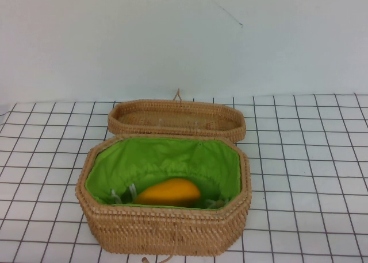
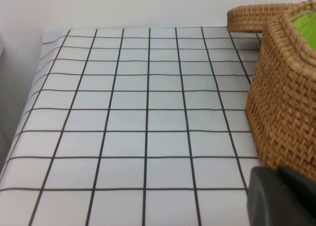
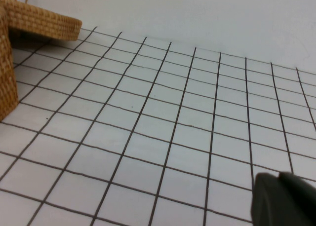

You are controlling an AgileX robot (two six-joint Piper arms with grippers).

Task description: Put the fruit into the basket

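Wicker fills the near foreground of the high view: the basket [image 1: 164, 228] stands open on the gridded worktop [image 1: 305, 159], and the mango [image 1: 168, 192] already lies on its side inside, against the near wall on the green lining [image 1: 161, 159], so the task looks essentially done. What remains, as I judge it, is only to leave things undisturbed and keep both arms clear of the rim. Neither arm shows in the high view. The left end effector [image 2: 281, 196] appears only as a dark corner in its wrist view, low and just beside the basket's woven side wall; the right end effector [image 3: 284, 199] is likewise a dark corner over bare grid, well apart from the basket. Whether either is spread or pressed together I cannot tell. Any further movement should go away from the basket. Behind it, the lid [image 1: 177, 118] lies upturned, touching the far rim.
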